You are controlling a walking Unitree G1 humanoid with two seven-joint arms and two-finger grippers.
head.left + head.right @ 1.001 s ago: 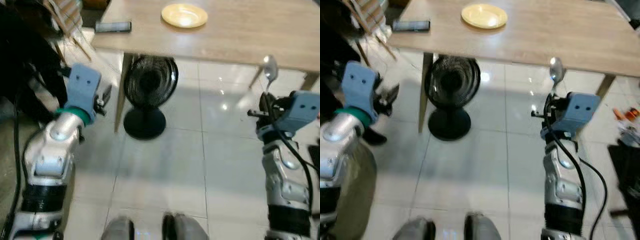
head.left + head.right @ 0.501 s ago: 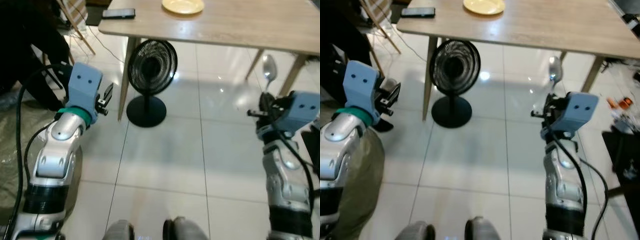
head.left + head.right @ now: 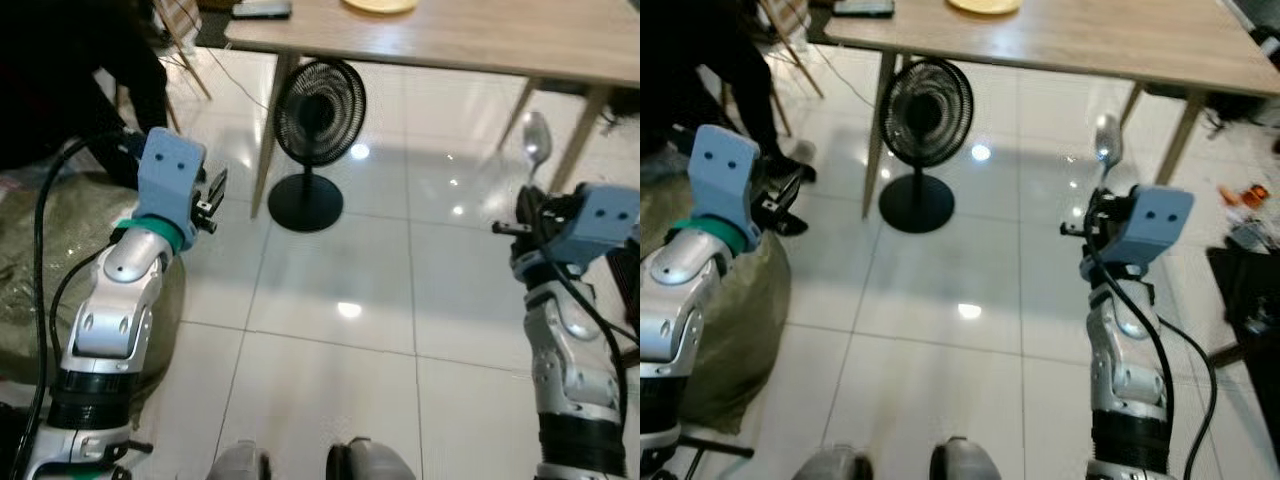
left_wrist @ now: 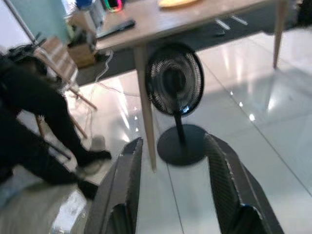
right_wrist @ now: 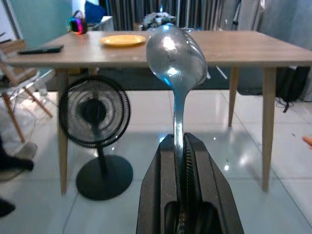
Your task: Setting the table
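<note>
1. Fingers of the right gripper [image 5: 181, 161] are clamped on the spoon [image 5: 176, 63] handle, low on the stem. Bowl points up and forward toward 12 o'clock; my read is that this keeps it clear of the arm and ready to lay flat on arrival.
2. Left gripper [image 4: 175, 190] fingers are spread wide with nothing between them. It is held up at about 10 o'clock, carrying nothing.
3. Spoon: polished metal, oval bowl, thin stem, mirror-bright with blue-white glare. Slick and narrow, so I'd expect it to twist in the grip if bumped.
4. Counter [image 3: 1110, 45] sits ahead at 12 o'clock: pale wood-grain top, slim tapered wooden legs. Well apart from both grippers, so the spoon is not yet within placing reach.
5. Yellow plate [image 5: 123, 40] on the counter top, round, shallow, glossy; likely the anchor for where the spoon goes. A dark flat device [image 5: 40, 49] lies near the counter's left end.
6. Black pedestal fan [image 3: 318, 140], wire cage and round base, stands on glossy white floor tiles [image 3: 340, 330] just by the near-left counter leg. Judged an obstacle on the approach.
</note>
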